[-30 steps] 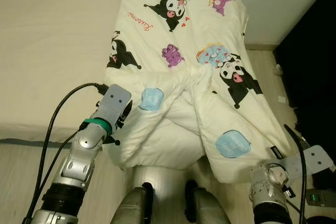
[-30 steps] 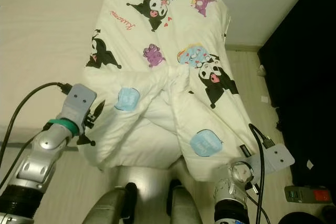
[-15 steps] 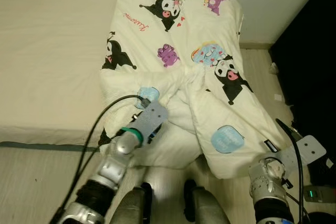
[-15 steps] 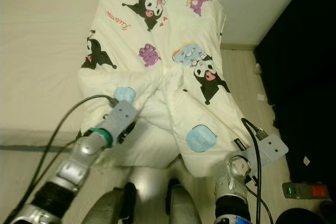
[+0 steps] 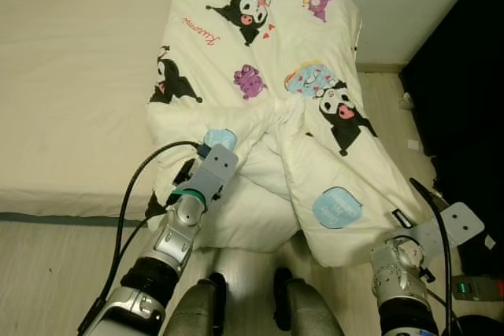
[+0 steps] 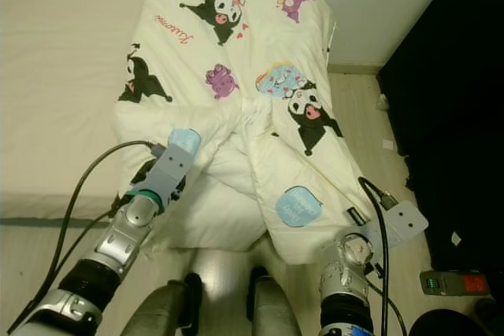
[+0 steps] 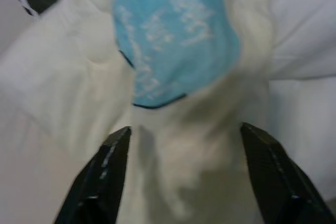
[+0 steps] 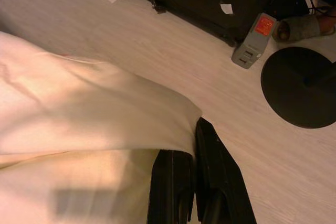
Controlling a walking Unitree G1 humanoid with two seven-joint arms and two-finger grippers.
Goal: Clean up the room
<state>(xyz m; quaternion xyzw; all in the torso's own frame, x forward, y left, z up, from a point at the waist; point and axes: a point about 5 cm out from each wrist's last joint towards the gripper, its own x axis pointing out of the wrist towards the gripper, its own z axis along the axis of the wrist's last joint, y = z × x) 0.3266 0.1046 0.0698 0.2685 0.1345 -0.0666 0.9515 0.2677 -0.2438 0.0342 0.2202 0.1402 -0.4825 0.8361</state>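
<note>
We note the cartoon-print quilt point(image 5: 268, 100) lying across the corner of the bed point(image 5: 71, 84), its far part spread flat on the mattress and its near part bunched into two thick folds that spill over the bed edge toward the wooden floor point(image 6: 370, 116). The left gripper point(image 7: 181, 177) sits at the near-left fold, fingers point(image 7: 102, 177) spread wide on either side of a ridge of fabric just under a blue heart patch point(image 7: 176, 35); the jaws are not closed on anything yet. The right gripper point(image 8: 191, 182) is low at the near-right corner of the quilt, its two fingers pressed together with the hem of the fabric lying against them; we judge it to be pinching that corner, though the contact itself is partly hidden under the cloth. A grey power strip point(image 8: 253, 40) and a round black base point(image 8: 302, 87) lie on the floor beside the right corner. Status, as we judge it: tidying is at an early stage. One corner appears secured, the other is lined up but ungrasped, and the quilt remains rumpled and half off the bed. Remaining: close the left jaws, lift both corners, and spread or fold the quilt.
</note>
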